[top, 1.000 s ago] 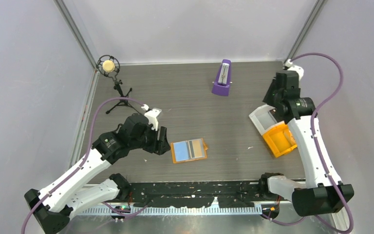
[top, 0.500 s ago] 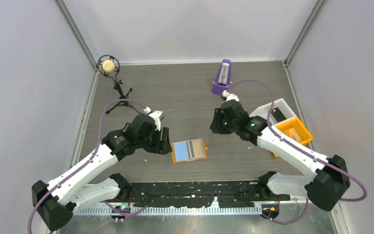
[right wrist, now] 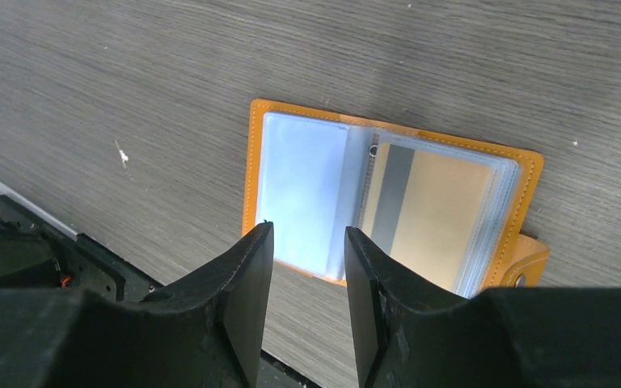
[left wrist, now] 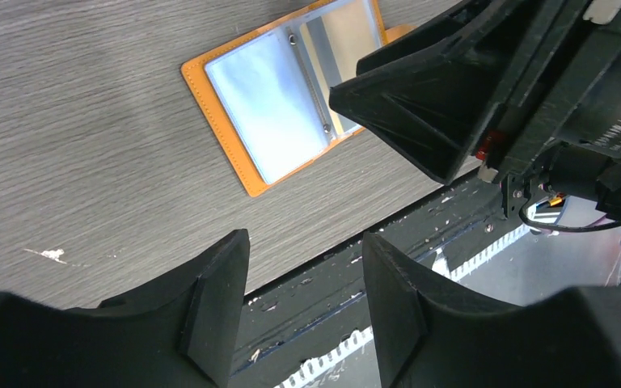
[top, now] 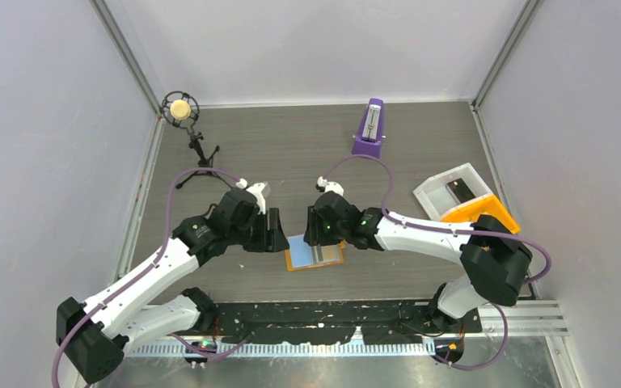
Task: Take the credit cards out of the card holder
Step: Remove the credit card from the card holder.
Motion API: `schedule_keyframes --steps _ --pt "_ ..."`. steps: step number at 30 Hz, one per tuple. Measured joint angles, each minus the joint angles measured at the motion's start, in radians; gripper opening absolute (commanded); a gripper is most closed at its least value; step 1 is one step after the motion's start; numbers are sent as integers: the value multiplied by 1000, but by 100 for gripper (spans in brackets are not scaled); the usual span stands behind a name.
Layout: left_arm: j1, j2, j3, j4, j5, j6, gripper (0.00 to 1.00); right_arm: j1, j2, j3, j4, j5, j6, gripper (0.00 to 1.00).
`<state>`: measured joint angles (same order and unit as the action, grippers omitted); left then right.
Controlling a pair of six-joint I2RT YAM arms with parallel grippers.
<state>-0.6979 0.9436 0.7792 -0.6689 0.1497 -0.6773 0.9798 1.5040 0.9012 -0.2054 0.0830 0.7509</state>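
The card holder (top: pixel 336 260) lies open on the table, orange with clear pockets. A light blue credit card (right wrist: pixel 303 186) fills its left pocket and a grey-striped one (right wrist: pixel 420 210) its right. My right gripper (right wrist: pixel 309 236) hovers over the holder's near edge, by the blue card, open with nothing between its fingers. In the top view it (top: pixel 320 239) covers the holder's upper part. My left gripper (top: pixel 277 234) stands just left of the holder, open and empty. In the left wrist view the holder (left wrist: pixel 279 105) lies beyond the left gripper (left wrist: pixel 303 242).
A white bin (top: pixel 439 194) holding a dark card (top: pixel 462 189) and an orange bin (top: pixel 489 213) stand at the right. A purple metronome (top: pixel 369 129) is at the back. A microphone on a tripod (top: pixel 182 110) stands back left.
My right arm has swung from the bins at the right across to the card holder, its jaws a little wider. The left arm has only crept slightly toward the holder.
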Motion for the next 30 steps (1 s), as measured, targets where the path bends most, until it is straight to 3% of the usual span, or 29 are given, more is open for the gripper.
schedule_keyframes --steps 10,30 --pt "0 9 -28 57 1 -29 55 -2 34 0 -13 33 5 47" --pt "0 235 -75 299 46 -45 53 -26 12 -82 -27 72 0 48"
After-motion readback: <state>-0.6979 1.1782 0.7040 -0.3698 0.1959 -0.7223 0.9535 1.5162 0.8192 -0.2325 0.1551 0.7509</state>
